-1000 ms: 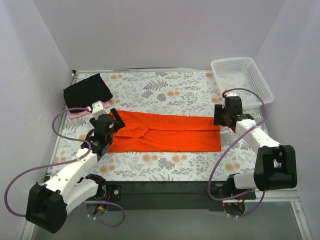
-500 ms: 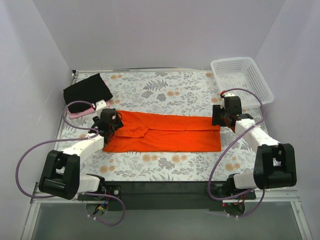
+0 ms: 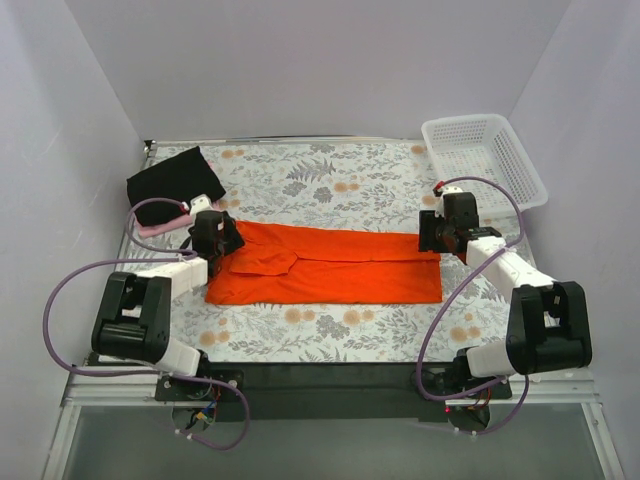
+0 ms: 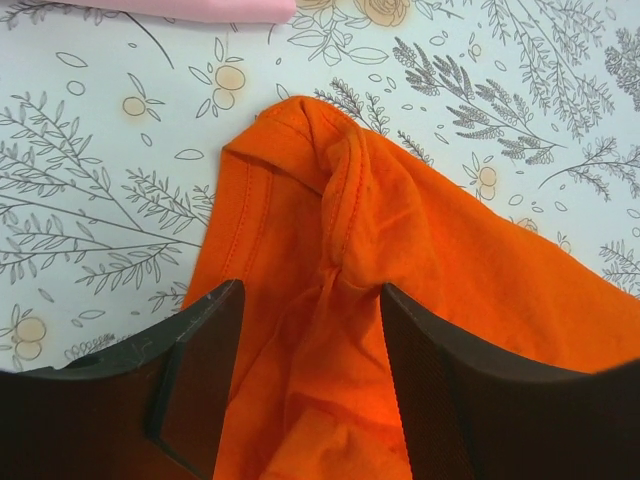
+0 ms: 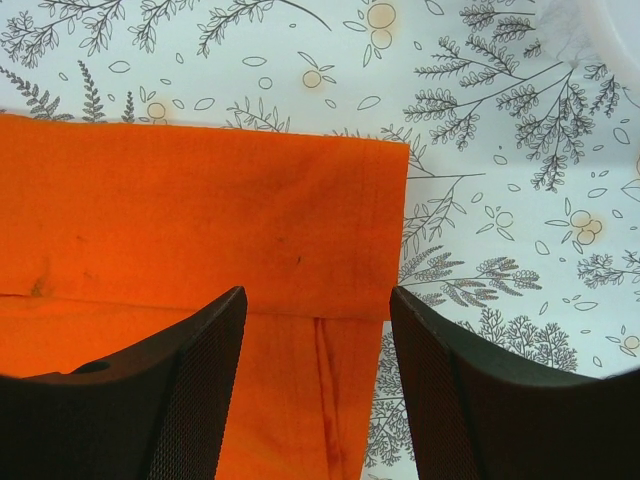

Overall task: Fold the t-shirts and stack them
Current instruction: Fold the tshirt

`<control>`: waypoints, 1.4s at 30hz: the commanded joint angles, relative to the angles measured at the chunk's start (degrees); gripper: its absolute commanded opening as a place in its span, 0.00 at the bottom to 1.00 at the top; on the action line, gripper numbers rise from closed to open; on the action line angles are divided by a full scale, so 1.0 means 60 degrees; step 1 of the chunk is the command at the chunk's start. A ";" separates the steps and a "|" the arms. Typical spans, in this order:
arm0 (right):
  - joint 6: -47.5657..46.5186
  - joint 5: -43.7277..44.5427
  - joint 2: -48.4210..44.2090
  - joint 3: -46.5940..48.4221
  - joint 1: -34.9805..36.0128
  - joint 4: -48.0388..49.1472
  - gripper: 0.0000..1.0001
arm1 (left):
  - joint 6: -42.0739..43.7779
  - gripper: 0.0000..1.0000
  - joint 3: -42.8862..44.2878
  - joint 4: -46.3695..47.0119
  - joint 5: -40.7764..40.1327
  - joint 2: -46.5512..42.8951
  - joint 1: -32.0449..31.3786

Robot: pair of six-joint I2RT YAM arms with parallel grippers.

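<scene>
The orange t-shirt [image 3: 330, 266] lies folded into a long strip across the middle of the table. My left gripper [image 3: 220, 243] is at its left end, and its open jaws [image 4: 310, 370] straddle a bunched ridge of orange cloth [image 4: 350, 230] without pinching it. My right gripper [image 3: 433, 232] hovers over the strip's right end. It is open [image 5: 315, 390], and the folded hem corner [image 5: 385, 240] lies between its fingers. The black t-shirt [image 3: 175, 179] lies folded at the far left, on top of the pale pink one [image 3: 158, 228], whose edge also shows in the left wrist view [image 4: 200, 8].
A white mesh basket [image 3: 484, 160] stands at the far right corner, just behind the right arm. The floral tablecloth [image 3: 330, 180] is bare behind the orange shirt. Purple cables loop beside both arms.
The left arm has folded back, bringing its gripper down onto the orange shirt's left end with its jaws narrowing a little. The right gripper has edged slightly left.
</scene>
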 commanded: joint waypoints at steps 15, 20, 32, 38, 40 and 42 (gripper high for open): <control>-0.0040 -0.0005 -0.0005 -0.0042 0.0145 0.0332 0.54 | -0.0418 0.00 0.0844 -0.0554 0.0502 0.0829 0.0708; -0.0070 -0.0034 0.0097 0.0016 0.0218 0.0332 0.54 | -0.0667 0.00 0.1445 -0.1551 0.0693 0.1313 0.1001; -0.0114 0.0156 0.0449 0.0822 0.0950 0.0317 0.54 | -0.0580 0.62 0.1914 -0.2578 0.1309 0.1009 0.1294; -0.0128 0.0288 0.0829 0.1071 0.1244 0.0317 0.54 | -0.0463 0.63 0.2119 -0.2139 0.0956 0.0755 0.1309; -0.0143 0.0331 0.0990 0.1115 0.1302 0.0332 0.54 | -0.0419 0.63 0.2470 -0.2123 0.0956 0.1034 0.1309; -0.0186 0.0361 0.1108 0.1159 0.1317 0.0419 0.54 | -0.0404 0.61 0.2733 -0.2167 0.0942 0.1313 0.1309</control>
